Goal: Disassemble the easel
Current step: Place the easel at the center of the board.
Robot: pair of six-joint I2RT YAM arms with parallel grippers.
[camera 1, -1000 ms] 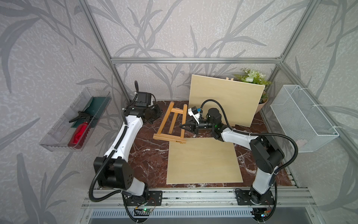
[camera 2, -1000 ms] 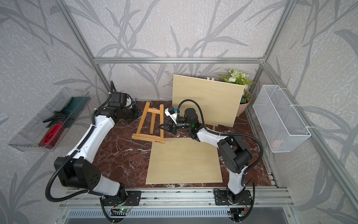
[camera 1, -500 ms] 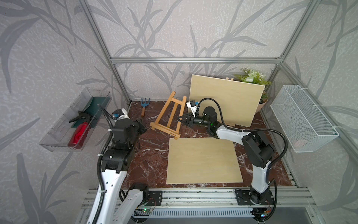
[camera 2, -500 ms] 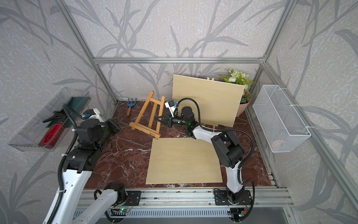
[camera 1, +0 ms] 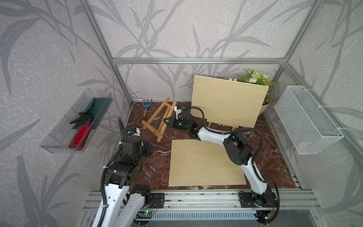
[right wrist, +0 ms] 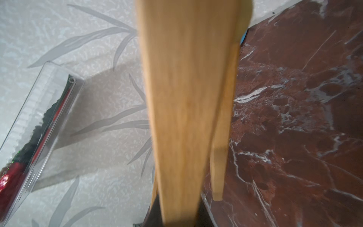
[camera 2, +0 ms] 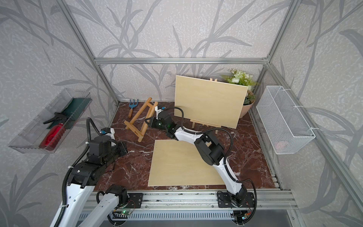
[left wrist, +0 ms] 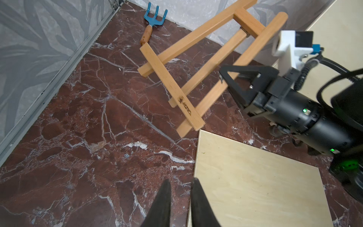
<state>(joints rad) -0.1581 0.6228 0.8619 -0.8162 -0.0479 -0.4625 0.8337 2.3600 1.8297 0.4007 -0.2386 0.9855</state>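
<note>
**Easel held up on one leg by the right arm; left arm not yet engaged**

The flat board (camera 1: 206,163) lying on the worktop (camera 1: 157,173) serves as the reference. The small wooden easel (camera 1: 159,118) sits just beyond the board's far left corner. It is tilted, with its ledge bar end low near that corner and its top pointing away towards the back wall. I cannot tell whether the low end touches the worktop or hangs just clear of it.

The right end effector (left wrist: 224,77) is clenched on one front leg of the easel, about midway along it. The right wrist view shows wood filling the gap between its jaws. The left end effector (left wrist: 180,182) hovers off the board's left edge, well apart from the easel. Its fingers (left wrist: 196,196) are only narrowly parted, with nothing between them.

A blue garden fork (camera 1: 146,107) lies farther back from the board than the easel, untouched. A second board (camera 1: 227,104) stands upright on another easel beyond the board's far edge.

Judgement: the step in hand is carrying the easel to the back left to lay it down, and every joint looks intact.

The next move calls for the right arm to lower the easel onto the worktop. The right jaws would then open and let it go. A one-leg hold may let the frame swivel.
</note>
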